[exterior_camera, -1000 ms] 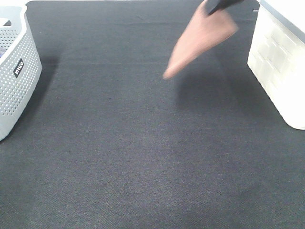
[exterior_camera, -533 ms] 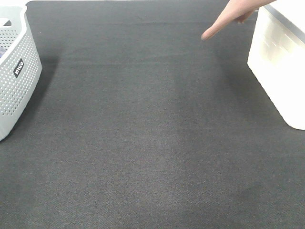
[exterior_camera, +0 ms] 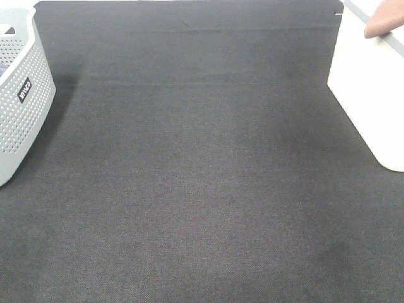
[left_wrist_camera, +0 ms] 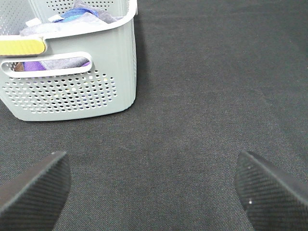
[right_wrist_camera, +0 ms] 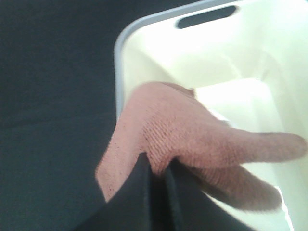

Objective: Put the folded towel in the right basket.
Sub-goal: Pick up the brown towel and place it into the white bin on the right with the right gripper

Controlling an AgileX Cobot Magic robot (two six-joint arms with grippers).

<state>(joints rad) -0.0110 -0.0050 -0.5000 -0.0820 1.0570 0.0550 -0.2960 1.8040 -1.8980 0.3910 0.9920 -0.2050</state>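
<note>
The pink folded towel (right_wrist_camera: pixel 192 139) hangs from my right gripper (right_wrist_camera: pixel 156 173), which is shut on it. In the right wrist view it hangs over the rim and open inside of the white right basket (right_wrist_camera: pixel 159 33). In the high view only a corner of the towel (exterior_camera: pixel 385 24) shows at the top right, above the white basket (exterior_camera: pixel 369 88); the right gripper itself is out of that frame. My left gripper (left_wrist_camera: pixel 154 187) is open and empty, high over the dark mat near the grey basket.
A grey perforated basket (exterior_camera: pixel 19 95) with folded cloths stands at the left edge; it shows close in the left wrist view (left_wrist_camera: pixel 72 82). A dark mat (exterior_camera: pixel 189 177) covers the table between the two baskets.
The towel has been carried up and to the right, from over the mat's far middle to above the white basket. The left gripper's side has not changed.
</note>
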